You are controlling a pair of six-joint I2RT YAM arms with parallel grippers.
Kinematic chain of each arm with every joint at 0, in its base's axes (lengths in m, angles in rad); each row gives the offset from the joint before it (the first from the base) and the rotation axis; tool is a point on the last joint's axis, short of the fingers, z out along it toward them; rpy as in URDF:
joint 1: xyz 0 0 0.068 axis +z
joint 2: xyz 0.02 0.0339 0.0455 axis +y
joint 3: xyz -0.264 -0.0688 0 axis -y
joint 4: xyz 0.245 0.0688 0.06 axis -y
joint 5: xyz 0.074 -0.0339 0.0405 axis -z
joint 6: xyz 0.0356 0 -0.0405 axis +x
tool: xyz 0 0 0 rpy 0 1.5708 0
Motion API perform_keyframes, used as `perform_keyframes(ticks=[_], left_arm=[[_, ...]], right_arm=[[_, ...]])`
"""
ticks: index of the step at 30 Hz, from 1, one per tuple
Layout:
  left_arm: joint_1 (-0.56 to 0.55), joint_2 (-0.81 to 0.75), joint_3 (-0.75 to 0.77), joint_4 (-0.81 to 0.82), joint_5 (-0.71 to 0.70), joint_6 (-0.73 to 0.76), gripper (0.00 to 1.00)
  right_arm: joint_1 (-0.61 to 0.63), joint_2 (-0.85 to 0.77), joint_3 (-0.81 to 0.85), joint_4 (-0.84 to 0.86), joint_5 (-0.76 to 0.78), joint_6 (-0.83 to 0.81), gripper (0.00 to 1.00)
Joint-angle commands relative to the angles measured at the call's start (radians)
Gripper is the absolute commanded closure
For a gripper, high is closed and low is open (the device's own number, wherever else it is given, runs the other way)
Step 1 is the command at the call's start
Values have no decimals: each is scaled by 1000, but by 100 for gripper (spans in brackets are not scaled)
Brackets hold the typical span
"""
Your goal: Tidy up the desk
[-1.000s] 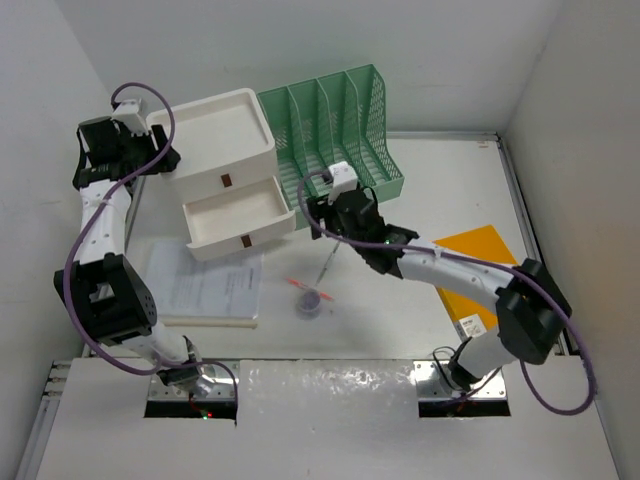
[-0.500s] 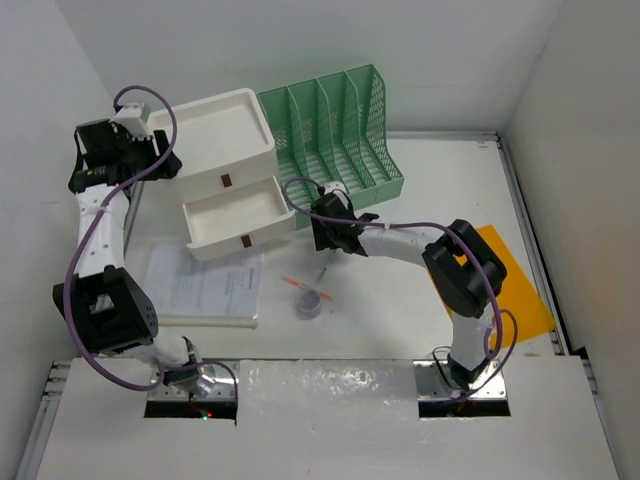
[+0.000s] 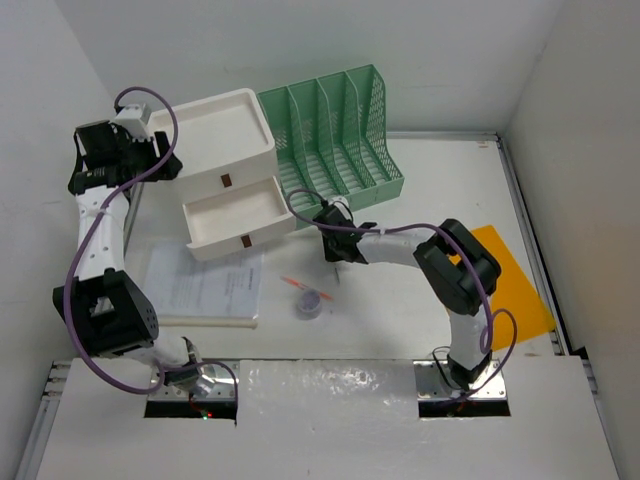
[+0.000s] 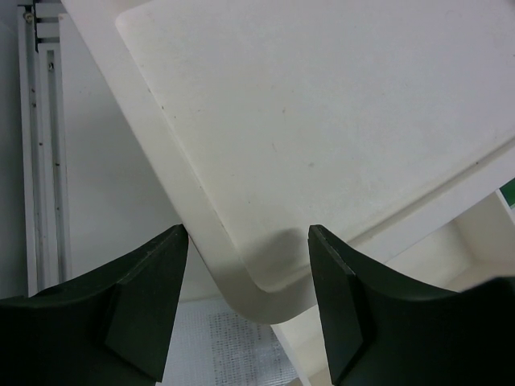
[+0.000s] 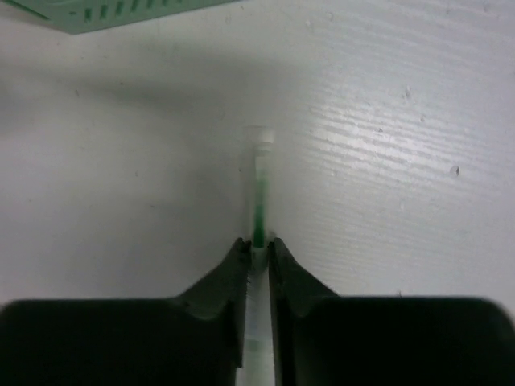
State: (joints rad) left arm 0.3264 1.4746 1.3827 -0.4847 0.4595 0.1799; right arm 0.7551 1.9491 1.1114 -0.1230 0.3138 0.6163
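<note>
Two fingers of the right gripper (image 5: 257, 249) are pressed together on a thin clear pen (image 5: 259, 173) with a green core, held low over or on the desk (image 5: 402, 177); contact cannot be told. The pen's long axis runs straight out from the fingertips, its capped end pointing toward the green file rack (image 3: 335, 125) just beyond. The open drawer (image 3: 235, 215) of the white drawer box (image 3: 215, 125) lies near, to this gripper's left. The right arm is judged the nearer to the rack. The drawer shows nothing inside, and the rack's slots look unfilled. The left gripper (image 4: 248, 249) has its jaws spread, straddling a corner of the box's top tray. Papers (image 3: 205, 285), a red pen (image 3: 298, 284) and an orange sheet (image 3: 510, 280) lie loose on the desk.
</note>
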Motion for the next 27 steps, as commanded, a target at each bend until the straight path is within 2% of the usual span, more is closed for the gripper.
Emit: perform_keyframes(ticks=[1, 3, 5, 8, 9, 11, 13, 14, 15, 17, 18, 19, 21, 22, 24, 25, 26, 27], left_arm=[[-15, -56, -1, 1, 61, 1, 41], [-15, -60, -1, 0, 59, 3, 41], [-15, -65, 3, -5, 59, 7, 41], [-15, -69, 6, -15, 57, 24, 41], [-15, -73, 6, -18, 56, 29, 41], [-13, -76, 6, -20, 54, 35, 41], [-15, -80, 7, -20, 54, 41, 41], [-15, -82, 7, -20, 54, 41, 41], [-15, -83, 9, -18, 54, 41, 41], [-15, -86, 12, -17, 57, 41, 41], [-15, -88, 13, -22, 59, 41, 41], [-15, -89, 16, -25, 57, 44, 41], [-15, -94, 19, -38, 48, 46, 41], [-13, -100, 22, -43, 39, 47, 41], [-15, -108, 26, -64, 34, 56, 41], [-15, -112, 32, -75, 31, 62, 41], [-15, -115, 35, -83, 25, 67, 41], [-15, -123, 38, -100, 22, 79, 41]], right_arm=[[-13, -1, -53, -41, 42, 16, 93], [-42, -35, -77, -33, 68, 1, 100], [-66, -62, -96, -18, 94, -32, 100], [-66, -143, -105, 25, 85, -211, 100], [-62, -165, -102, 49, 49, -349, 100], [-27, -237, -69, 40, -17, -476, 100], [21, -294, -56, 68, -71, -715, 100], [50, -353, -61, 122, -166, -803, 100], [109, -381, -68, 176, -214, -958, 100], [156, -420, -79, 357, -319, -1052, 100], [155, -409, -59, 388, -379, -1087, 100], [155, -385, 27, 401, -407, -1116, 100], [156, -242, 170, 309, -447, -1211, 100], [156, -183, 341, 190, -452, -1237, 99], [156, 3, 526, 42, -458, -1297, 94], [156, 61, 700, -31, -449, -1311, 91], [156, 115, 778, -138, -441, -1322, 88], [156, 199, 839, -180, -437, -1336, 81]])
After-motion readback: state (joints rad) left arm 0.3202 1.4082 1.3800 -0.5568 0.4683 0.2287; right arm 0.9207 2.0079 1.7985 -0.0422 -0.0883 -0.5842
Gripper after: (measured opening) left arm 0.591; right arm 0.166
